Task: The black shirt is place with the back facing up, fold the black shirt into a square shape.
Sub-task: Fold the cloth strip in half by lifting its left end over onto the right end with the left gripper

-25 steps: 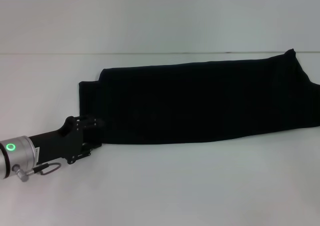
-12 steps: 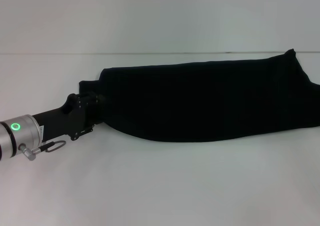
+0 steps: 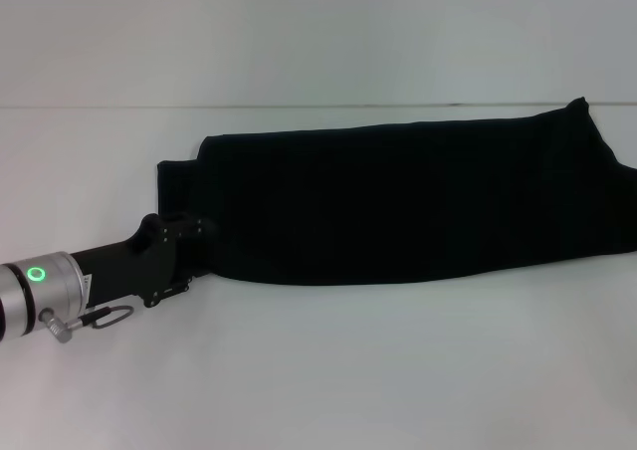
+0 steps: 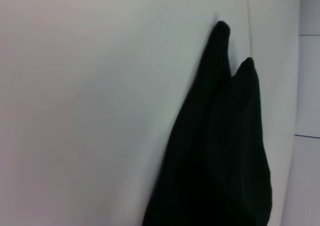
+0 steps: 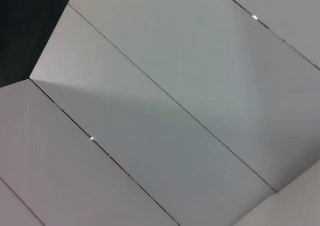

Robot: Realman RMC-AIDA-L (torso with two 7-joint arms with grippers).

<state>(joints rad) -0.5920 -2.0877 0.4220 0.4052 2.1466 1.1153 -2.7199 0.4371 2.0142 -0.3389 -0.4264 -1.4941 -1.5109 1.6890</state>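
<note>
The black shirt (image 3: 418,196) lies on the white table (image 3: 318,370) as a long folded strip running from centre-left to the right edge. Its plain side faces up and no lettering shows. My left gripper (image 3: 202,231) reaches in from the lower left and its tip is at the shirt's near left corner, black against black cloth. The left wrist view shows the shirt (image 4: 220,156) stretching away over the table. My right gripper is out of view; the right wrist view shows mostly pale panels.
The table's far edge (image 3: 100,107) meets a pale wall. A short flap of the shirt (image 3: 177,186) sticks out at its left end. A dark patch (image 5: 22,26) fills one corner of the right wrist view.
My left gripper moved from the shirt's near left corner towards the far side, then came partway back. The shirt's near left edge shifted with it.
</note>
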